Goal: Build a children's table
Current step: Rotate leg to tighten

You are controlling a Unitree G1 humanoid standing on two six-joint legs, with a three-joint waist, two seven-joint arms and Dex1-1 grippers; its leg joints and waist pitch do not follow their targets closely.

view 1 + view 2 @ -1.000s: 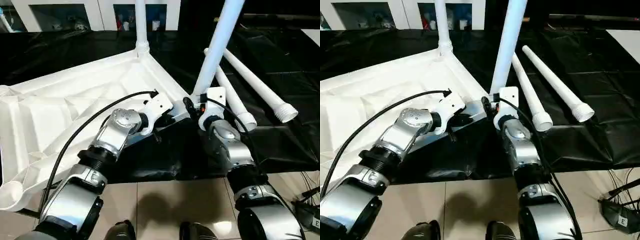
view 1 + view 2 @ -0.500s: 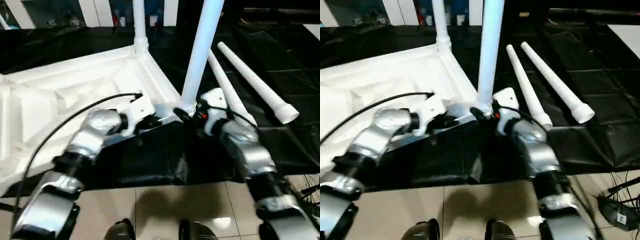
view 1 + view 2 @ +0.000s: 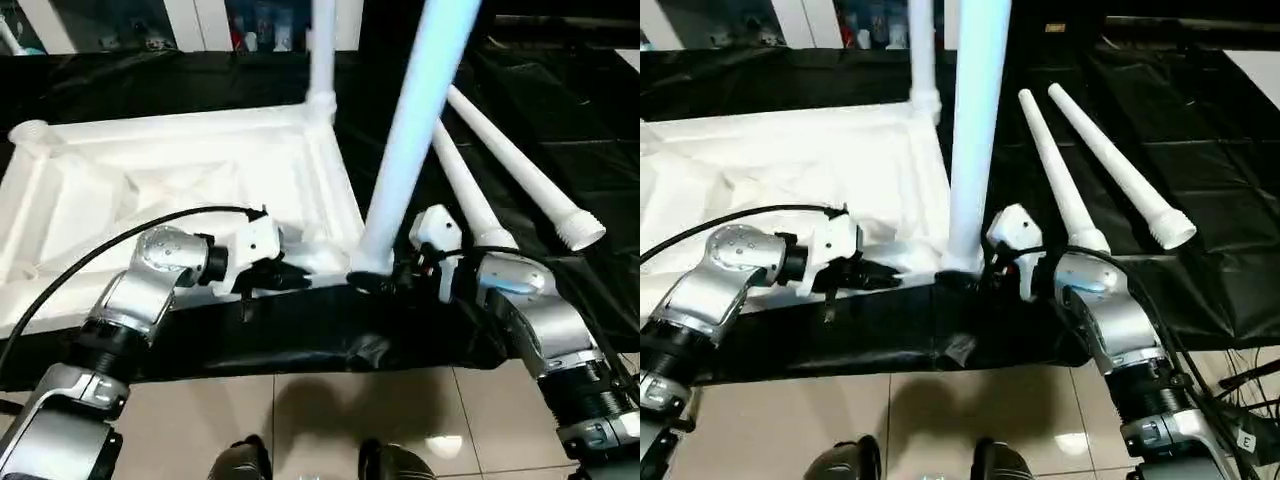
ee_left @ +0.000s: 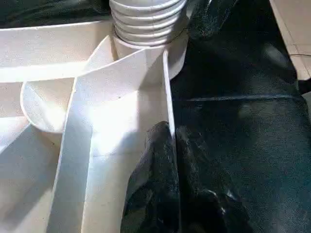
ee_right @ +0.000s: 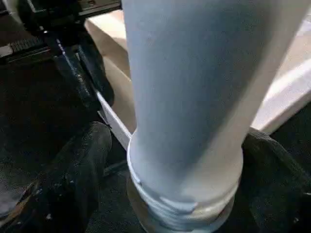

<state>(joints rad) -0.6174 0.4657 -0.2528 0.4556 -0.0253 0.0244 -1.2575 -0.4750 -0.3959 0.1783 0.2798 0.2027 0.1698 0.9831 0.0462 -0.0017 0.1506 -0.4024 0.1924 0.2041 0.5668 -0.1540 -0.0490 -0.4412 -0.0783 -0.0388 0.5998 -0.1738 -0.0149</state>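
Observation:
The children's table top [image 3: 150, 170] lies upside down on a black sheet, ribs facing up. One white leg [image 3: 322, 40] stands in its far corner socket. A second leg [image 3: 405, 150] stands in the near corner socket. My right gripper [image 3: 375, 283] is open around this leg's threaded base [image 5: 184, 204], one finger [image 5: 73, 179] on each side, with a small gap on one side. My left gripper [image 4: 171, 133] is shut on the top's thin rim wall [image 4: 167, 92], close to that same corner. Two loose legs [image 3: 520, 170] [image 3: 460, 190] lie on the sheet to the right.
The black sheet [image 3: 560, 290] ends just in front of my arms, and tiled floor [image 3: 300, 420] follows. A white glass-door cabinet [image 3: 200, 15] stands at the back. Cables [image 3: 1240, 400] lie on the floor at the right. An empty corner socket [image 3: 30, 133] shows at the far left.
The table top has turned and shifted on the sheet. The near leg stands straighter than before. My right fingers have spread wider around its base. My left gripper keeps its hold on the rim.

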